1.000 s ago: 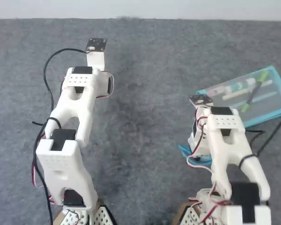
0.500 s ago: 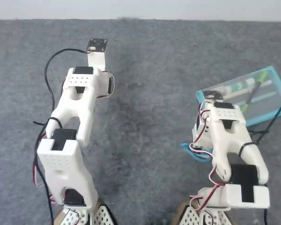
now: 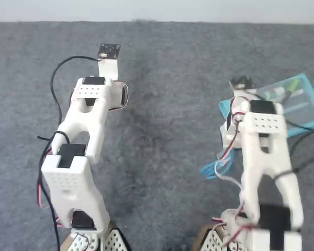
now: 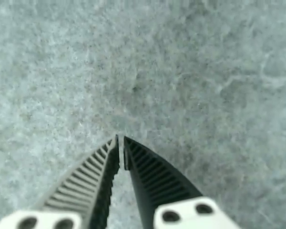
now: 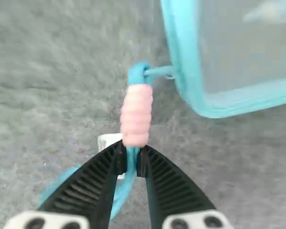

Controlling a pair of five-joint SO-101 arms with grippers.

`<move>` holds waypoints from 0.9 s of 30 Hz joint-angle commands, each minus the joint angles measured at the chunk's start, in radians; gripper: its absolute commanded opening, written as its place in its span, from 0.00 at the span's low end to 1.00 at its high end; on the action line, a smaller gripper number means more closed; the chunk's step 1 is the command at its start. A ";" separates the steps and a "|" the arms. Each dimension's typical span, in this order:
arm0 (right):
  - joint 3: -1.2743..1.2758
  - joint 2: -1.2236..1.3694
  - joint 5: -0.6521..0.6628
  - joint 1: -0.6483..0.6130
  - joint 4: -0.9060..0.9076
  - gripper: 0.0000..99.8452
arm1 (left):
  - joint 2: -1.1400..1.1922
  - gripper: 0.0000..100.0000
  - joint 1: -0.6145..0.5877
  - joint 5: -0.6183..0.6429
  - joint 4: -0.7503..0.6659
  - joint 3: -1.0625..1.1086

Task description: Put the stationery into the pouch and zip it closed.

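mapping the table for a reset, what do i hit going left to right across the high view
left white plastic arm → teal zip-pull cord → right white plastic arm → clear teal-edged zip pouch

The left arm [image 3: 86, 123] stretched toward twelve o'clock, its left gripper [image 4: 120, 140] pressed together on nothing; the right gripper [image 5: 131, 151] pinched a blue cord [image 5: 138, 72].

Grey felt-covered table [image 3: 167, 104], nap matted and mottled, runs to a pale wall at the far edge. On the felt, far right: flat clear plastic pouch with turquoise edging [image 3: 306, 106], skewed to the table edge, green and white pens [image 3: 280, 92] inside. Turquoise cord [image 3: 212, 168] is pinched in the raised right gripper near it.
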 commanded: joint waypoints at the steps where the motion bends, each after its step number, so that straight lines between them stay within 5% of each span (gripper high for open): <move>1: -0.141 -0.170 0.061 -0.033 0.128 0.01 | -0.011 0.01 0.000 0.011 -0.025 -0.012; 7: -0.419 -0.199 0.083 -0.077 0.351 0.01 | -0.029 0.01 0.000 -0.049 0.041 -0.028; 12: -0.560 -0.197 0.080 -0.077 0.369 0.01 | -0.106 0.01 0.025 -0.100 0.110 -0.027; 27: -1.258 0.133 0.026 -0.291 0.367 0.01 | -0.746 0.07 0.158 -0.190 -0.097 0.464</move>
